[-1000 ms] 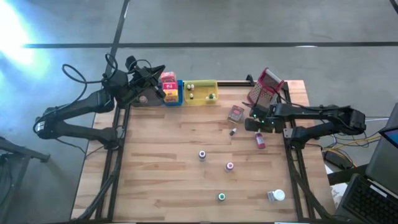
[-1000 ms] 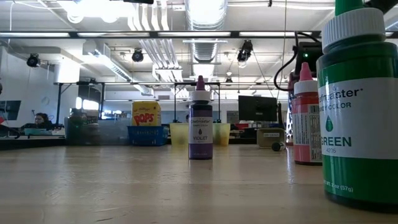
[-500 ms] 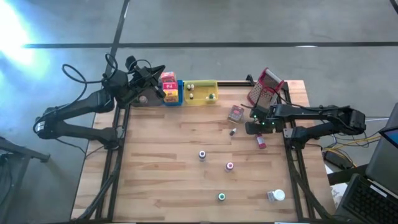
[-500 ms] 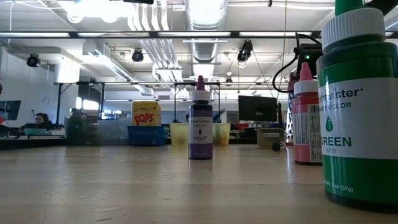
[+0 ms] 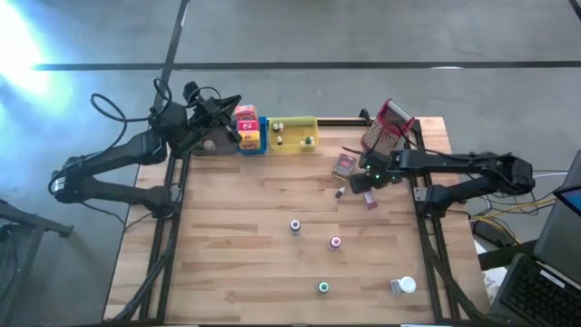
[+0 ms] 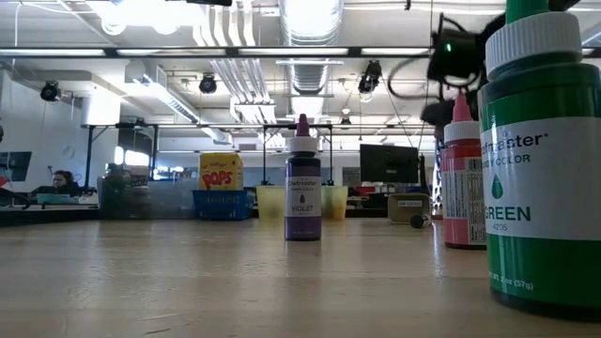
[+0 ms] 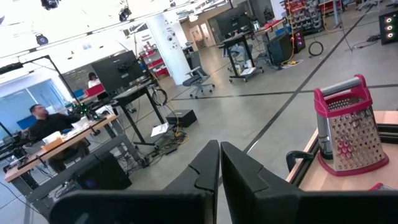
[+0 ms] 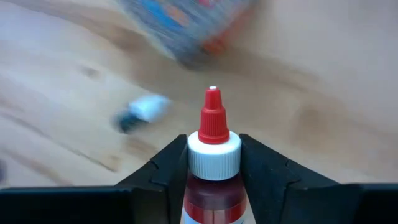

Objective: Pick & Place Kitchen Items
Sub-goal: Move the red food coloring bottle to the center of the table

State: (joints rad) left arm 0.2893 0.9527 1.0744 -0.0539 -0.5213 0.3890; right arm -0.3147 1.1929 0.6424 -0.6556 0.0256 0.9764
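My right gripper [image 8: 213, 163] pinches a red-capped bottle [image 8: 213, 140] above the table's far right part, just beside a small box [image 5: 344, 165] and a tiny fallen bottle [image 5: 339, 193]. Readable nearby: "VIOLET" bottle [image 6: 302, 180], "GREEN" bottle [image 6: 542, 160], "POPS" box [image 6: 221, 172]. My left gripper [image 7: 219, 163], fingers pressed together, waits by the trays; grater [image 7: 345, 132] opposite.

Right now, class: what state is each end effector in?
Left end effector: closed, holding nothing.
Right end effector: closed on the red-capped bottle.
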